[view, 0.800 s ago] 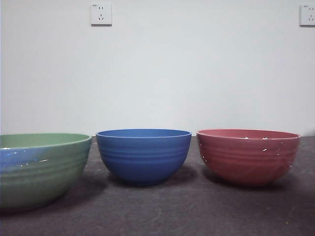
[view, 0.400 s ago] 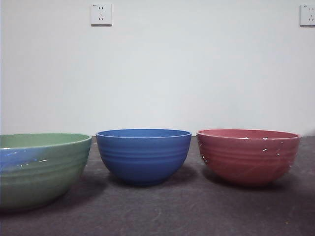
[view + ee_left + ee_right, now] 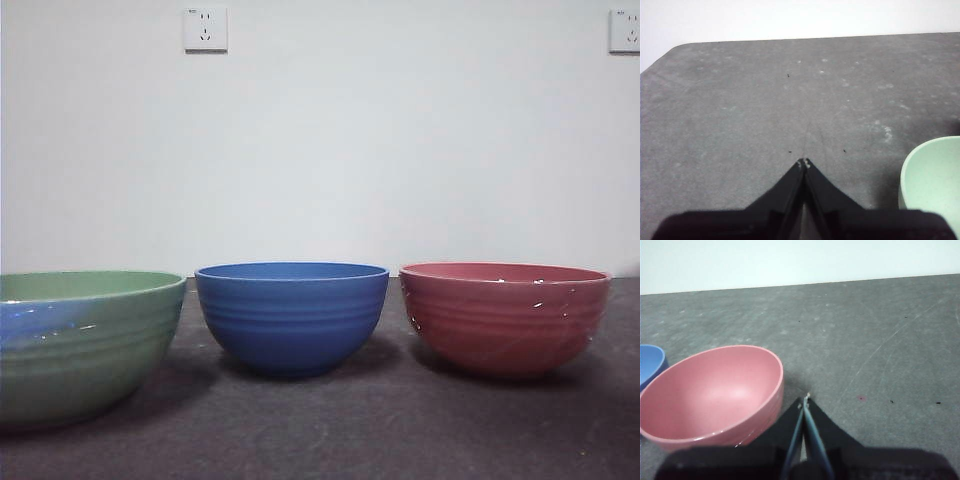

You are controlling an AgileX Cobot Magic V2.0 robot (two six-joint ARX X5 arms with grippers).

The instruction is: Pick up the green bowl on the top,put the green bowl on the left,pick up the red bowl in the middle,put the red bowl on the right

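The green bowl stands upright on the dark table at the left of the front view, near and large. Its pale rim shows at the edge of the left wrist view, beside my left gripper, which is shut and holds nothing. On the right of the front view stands the red bowl, upright and alone. My right gripper is shut and empty, close beside the red bowl. No arm shows in the front view.
A blue ribbed bowl stands between the other two; its edge shows in the right wrist view. A white wall with two sockets is behind the dark table.
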